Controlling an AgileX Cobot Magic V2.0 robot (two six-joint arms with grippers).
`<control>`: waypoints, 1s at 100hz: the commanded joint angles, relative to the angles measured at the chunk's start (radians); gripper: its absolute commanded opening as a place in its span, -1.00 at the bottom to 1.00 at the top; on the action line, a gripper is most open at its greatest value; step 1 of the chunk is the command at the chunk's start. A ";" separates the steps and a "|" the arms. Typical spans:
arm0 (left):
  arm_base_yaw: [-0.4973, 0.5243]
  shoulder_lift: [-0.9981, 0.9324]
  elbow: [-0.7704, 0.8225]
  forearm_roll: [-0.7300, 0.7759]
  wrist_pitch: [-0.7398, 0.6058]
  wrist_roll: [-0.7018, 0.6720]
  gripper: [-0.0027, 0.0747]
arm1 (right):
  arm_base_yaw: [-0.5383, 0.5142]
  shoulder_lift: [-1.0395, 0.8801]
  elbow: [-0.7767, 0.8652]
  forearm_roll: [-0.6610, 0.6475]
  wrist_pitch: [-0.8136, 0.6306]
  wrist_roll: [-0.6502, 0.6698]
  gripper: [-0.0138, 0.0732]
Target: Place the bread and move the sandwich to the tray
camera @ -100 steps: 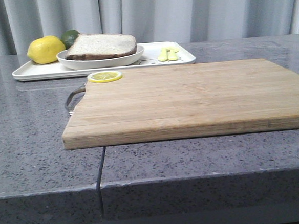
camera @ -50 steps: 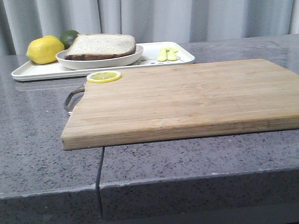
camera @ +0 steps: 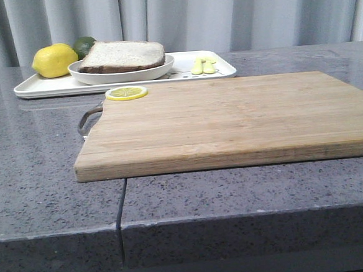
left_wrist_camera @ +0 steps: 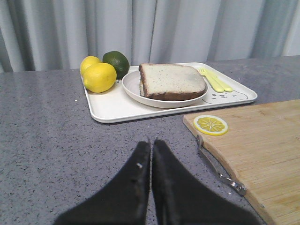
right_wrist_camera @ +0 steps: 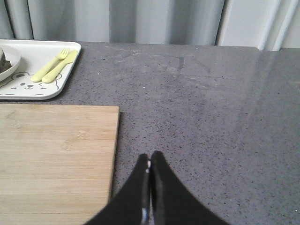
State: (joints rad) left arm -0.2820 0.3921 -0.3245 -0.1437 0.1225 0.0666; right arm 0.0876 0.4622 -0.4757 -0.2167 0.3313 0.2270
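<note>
The thick brown-crusted bread lies on top of the sandwich in a round white plate on the white tray at the back left; the egg slice under it is hidden. It also shows in the left wrist view on the plate and tray. My left gripper is shut and empty over the grey counter, short of the tray. My right gripper is shut and empty over the counter beside the cutting board's edge. Neither gripper shows in the front view.
A wooden cutting board with a metal handle fills the middle, a lemon slice on its far left corner. Two lemons, a lime and a yellow fork and knife share the tray. Curtains hang behind.
The front view has shifted very slightly between the earliest frame and now; nothing on the counter has moved.
</note>
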 commanded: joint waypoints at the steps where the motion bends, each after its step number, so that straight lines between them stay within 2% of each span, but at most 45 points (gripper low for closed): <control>1: -0.007 0.004 -0.026 -0.007 -0.083 -0.006 -0.98 | -0.005 0.001 -0.028 -0.015 -0.063 -0.002 -0.84; 27: -0.007 0.004 -0.018 -0.002 -0.083 -0.006 -0.98 | -0.005 0.001 -0.028 -0.015 -0.063 -0.002 -0.84; 48: 0.001 -0.047 0.065 0.129 -0.083 -0.004 -0.98 | -0.005 0.001 -0.028 -0.015 -0.062 -0.002 -0.84; 79: 0.145 -0.239 0.216 0.129 -0.083 -0.004 -0.98 | -0.005 0.001 -0.028 -0.015 -0.061 -0.002 -0.84; 100: 0.184 -0.341 0.307 0.129 -0.083 -0.004 -0.98 | -0.005 0.001 -0.028 -0.015 -0.061 -0.002 -0.84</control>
State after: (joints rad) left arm -0.1087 0.0775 -0.0217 -0.0156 0.1204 0.0666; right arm 0.0876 0.4622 -0.4757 -0.2167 0.3344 0.2270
